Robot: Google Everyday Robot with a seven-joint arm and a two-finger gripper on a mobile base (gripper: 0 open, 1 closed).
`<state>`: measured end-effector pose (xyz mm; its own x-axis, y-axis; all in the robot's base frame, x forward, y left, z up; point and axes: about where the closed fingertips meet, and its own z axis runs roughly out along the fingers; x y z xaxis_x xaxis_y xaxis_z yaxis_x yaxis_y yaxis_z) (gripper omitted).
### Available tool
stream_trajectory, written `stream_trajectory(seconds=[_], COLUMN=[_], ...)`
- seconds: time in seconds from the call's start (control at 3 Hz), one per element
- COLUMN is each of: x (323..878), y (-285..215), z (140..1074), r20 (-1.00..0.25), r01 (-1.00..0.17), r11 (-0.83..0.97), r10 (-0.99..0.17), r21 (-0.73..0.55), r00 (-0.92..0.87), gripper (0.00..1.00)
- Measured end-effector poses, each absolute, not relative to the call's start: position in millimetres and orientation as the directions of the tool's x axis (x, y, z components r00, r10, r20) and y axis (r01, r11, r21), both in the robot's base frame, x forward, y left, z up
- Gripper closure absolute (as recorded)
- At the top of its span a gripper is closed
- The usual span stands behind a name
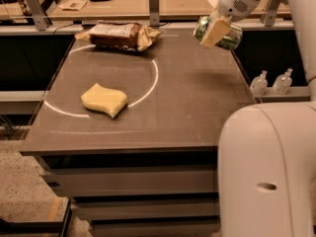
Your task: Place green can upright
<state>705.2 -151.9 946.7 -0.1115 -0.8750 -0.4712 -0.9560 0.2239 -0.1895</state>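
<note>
gripper (213, 34): up at the far right corner of the worktop (187, 107), on the end of the white arm (266, 172) that comes in from the top right. it's clamped around the green can (233, 36), looks like a firm hold

finger (216, 29): the cream-coloured one facing the camera lies straight across the middle of the can and hides a fair bit of the label. can't see the other one, it's behind the can

green can: in the gripper, in the air over the far right corner, not touching the worktop. definitely not upright, it's more or less on its side with a bit of tilt. one end pokes out left of the finger, the other sticks out to the right

shadow (212, 75): soft dark patch on the worktop, a bit nearer than the can and close to the right edge

worktop: dark grey-brown slab with stacked ledges under the near edge

white arc (155, 78): thin curved line drawn on the surface, sweeping from the far edge round toward the left edge

snack bag (118, 35): brown, lying flat along the far edge, left of the middle, well apart from the can

sponge (103, 99): yellow with wavy edges, flat on the left half, sitting right on the arc line

arm: the big white segment fills the near right of the view and covers the near right corner of the worktop

bottles (259, 83): two small clear ones side by side on a ledge past the right edge, lower than the worktop
</note>
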Motion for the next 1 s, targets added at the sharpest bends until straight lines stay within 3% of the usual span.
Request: stream_trajectory(seconds=[0.33,1.0], x=[675.9,600.3], y=[-165.7,-160.9], z=[950.0,952.1], r20=[-0.684,-0.848], r01=[-0.955,-0.966], r11=[0.290,0.252], r10=[-0.710,-0.497], r21=[-0.066,0.059], r00=[-0.168,-0.181], gripper=[1.00,1.00])
